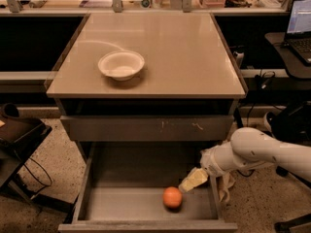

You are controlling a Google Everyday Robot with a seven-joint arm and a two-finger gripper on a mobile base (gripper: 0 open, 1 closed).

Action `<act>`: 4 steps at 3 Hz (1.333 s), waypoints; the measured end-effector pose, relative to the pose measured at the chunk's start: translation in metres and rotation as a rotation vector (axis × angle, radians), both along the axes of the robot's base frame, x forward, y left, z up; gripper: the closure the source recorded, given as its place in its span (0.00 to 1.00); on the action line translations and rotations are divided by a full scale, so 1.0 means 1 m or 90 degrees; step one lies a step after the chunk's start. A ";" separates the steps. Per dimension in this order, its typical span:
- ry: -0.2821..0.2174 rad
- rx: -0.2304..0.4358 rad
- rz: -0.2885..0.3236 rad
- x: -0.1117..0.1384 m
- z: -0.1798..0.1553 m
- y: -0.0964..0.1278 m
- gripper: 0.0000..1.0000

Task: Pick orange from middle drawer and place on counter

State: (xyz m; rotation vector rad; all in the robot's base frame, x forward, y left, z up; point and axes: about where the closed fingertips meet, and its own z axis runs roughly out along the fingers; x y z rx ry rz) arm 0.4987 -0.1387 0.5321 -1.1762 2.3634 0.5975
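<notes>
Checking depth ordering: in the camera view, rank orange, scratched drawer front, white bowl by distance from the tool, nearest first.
Tool hangs in the open drawer, right side.
1. Orange: just left, on drawer floor.
2. Scratched drawer front: above.
3. White bowl: on counter, upper left.

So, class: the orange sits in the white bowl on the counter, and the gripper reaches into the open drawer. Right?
No. The camera view shows the orange lying on the floor of the open drawer, near its front, not in the bowl on the counter. The gripper does reach into the drawer, close beside the orange.
</notes>
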 end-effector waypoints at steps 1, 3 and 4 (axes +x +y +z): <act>0.040 0.049 -0.005 -0.001 -0.053 0.016 0.00; 0.088 0.065 0.004 -0.005 -0.090 0.026 0.00; 0.127 0.079 0.008 0.000 -0.128 0.034 0.00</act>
